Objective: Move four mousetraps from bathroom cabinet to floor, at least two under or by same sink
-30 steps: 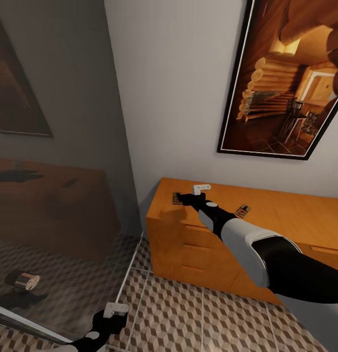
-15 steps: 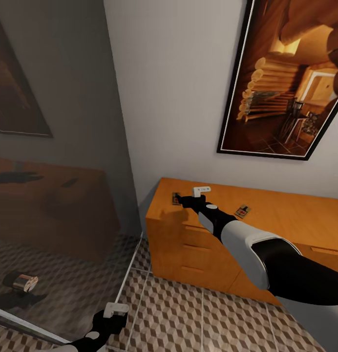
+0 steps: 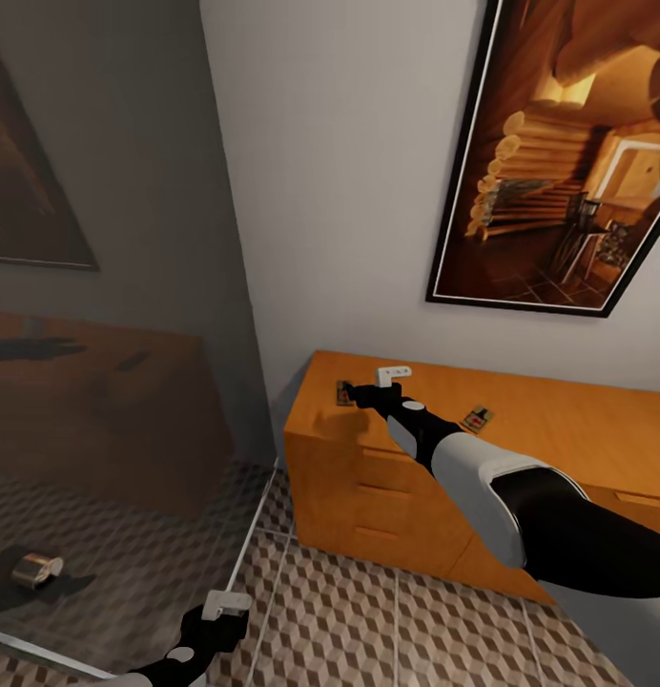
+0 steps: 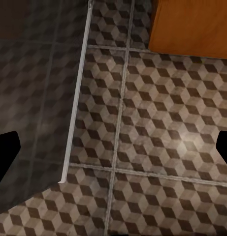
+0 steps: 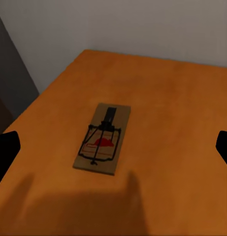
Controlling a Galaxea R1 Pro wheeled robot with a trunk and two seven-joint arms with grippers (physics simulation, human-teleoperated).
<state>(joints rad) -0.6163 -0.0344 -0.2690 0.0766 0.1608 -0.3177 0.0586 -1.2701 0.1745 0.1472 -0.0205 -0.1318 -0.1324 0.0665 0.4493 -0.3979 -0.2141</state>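
- The right gripper (image 3: 368,391) hangs just over the top of the cabinet (image 3: 559,429), near its left end, with a mousetrap (image 3: 345,391) just beyond its tip; a second mousetrap (image 3: 477,417) lies further right on the same top, beside the forearm.
- In the right wrist view the near mousetrap (image 5: 103,138) lies flat at the middle of the frame, and the dark fingertips stand far out at both side edges, so the right gripper is spread wide and holds nothing.
- To take it well, I judge the fingers should come straight down astride the board's narrow width and close on its long edges, keeping off the wire parts.
- The board is thin, so the tips must nearly touch the wood before closing.
- The cabinet's left edge and the wall behind are near; there is little room to overshoot that way.
- The left gripper (image 3: 216,615), low in the head view's bottom left, is spread too in its wrist view, over open bathroom floor (image 4: 157,128) beside a glass panel's edge (image 4: 76,93).
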